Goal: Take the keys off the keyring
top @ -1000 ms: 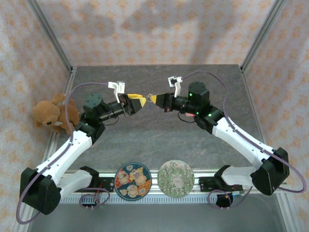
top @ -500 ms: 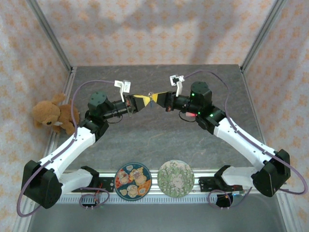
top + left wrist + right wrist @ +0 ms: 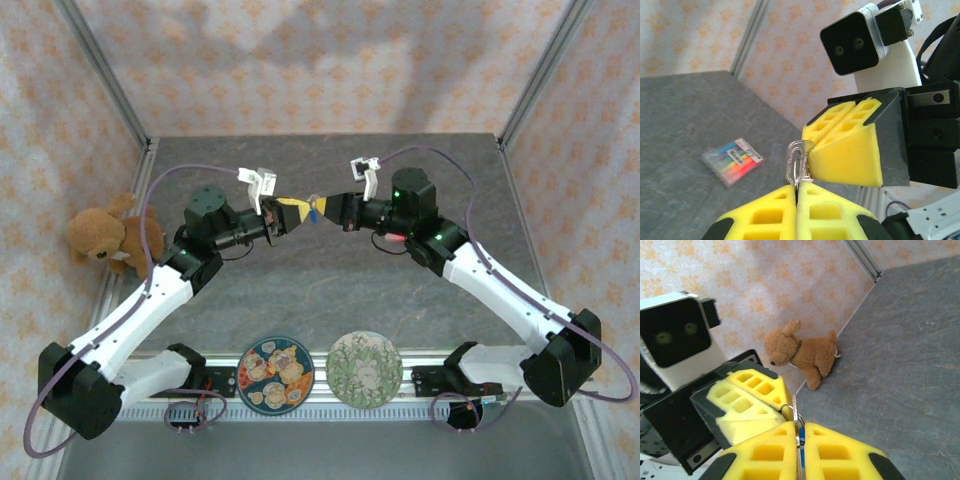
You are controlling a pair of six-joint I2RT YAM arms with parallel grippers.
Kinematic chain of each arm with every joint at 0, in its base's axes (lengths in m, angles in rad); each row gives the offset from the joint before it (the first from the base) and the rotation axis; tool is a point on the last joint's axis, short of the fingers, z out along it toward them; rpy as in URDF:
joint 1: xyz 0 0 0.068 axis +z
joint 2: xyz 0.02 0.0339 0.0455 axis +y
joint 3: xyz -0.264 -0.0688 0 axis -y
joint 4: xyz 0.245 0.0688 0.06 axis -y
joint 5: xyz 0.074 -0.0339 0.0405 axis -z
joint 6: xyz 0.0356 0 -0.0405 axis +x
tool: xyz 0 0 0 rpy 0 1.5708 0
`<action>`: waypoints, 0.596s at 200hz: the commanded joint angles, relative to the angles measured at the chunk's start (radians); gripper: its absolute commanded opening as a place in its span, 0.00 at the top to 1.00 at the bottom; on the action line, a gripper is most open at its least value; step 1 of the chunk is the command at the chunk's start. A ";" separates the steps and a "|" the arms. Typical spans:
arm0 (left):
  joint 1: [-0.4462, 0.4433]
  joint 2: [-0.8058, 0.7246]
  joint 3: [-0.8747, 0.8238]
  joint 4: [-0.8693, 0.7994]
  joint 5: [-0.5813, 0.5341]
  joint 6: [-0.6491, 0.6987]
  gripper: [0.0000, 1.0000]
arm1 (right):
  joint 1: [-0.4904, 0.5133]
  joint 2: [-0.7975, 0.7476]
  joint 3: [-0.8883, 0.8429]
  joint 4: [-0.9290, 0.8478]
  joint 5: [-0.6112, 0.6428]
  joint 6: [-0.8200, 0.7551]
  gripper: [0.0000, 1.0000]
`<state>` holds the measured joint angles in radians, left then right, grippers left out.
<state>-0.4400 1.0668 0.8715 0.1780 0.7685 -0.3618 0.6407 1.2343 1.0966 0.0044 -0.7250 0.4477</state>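
So there's this grey table (image 3: pixel 330 290) with a teddy bear (image 3: pixel 105 235) slumped at its left edge. Both arms are stretched in over the middle of it and meet nose to nose up in the air. The left gripper (image 3: pixel 298 209) has its yellow pads squeezed together on the bottom of the keyring (image 3: pixel 797 162), and the right gripper (image 3: pixel 318 206) is pinched tight on the same little metal loop from the other side, so the ring hangs off the table between the two tips.

The left arm (image 3: pixel 150 300) and right arm (image 3: pixel 490 285) reach inward, jaws closed, tips almost meeting in mid-air.
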 commanded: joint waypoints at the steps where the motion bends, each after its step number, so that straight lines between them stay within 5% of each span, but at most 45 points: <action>1: -0.019 -0.048 0.034 -0.113 -0.129 0.140 1.00 | 0.005 0.014 0.050 -0.047 0.009 0.020 0.90; 25: -0.035 -0.069 0.031 -0.142 -0.176 0.178 1.00 | 0.005 0.027 0.060 -0.057 0.002 0.034 0.92; 34: -0.040 -0.073 0.028 -0.144 -0.184 0.182 1.00 | 0.005 0.031 0.060 -0.042 -0.011 0.045 1.00; 73: -0.048 -0.087 0.013 -0.143 -0.205 0.191 1.00 | 0.007 0.035 0.060 -0.014 -0.031 0.059 1.00; 93: -0.045 -0.110 -0.012 -0.120 -0.214 0.170 0.77 | 0.007 0.026 0.053 -0.012 -0.026 0.033 1.00; 119: -0.022 -0.133 -0.033 -0.071 -0.170 0.122 0.65 | 0.007 0.009 0.026 0.024 -0.038 0.019 1.00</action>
<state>-0.4778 0.9653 0.8551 0.0429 0.5850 -0.2092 0.6453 1.2747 1.1259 -0.0338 -0.7448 0.4923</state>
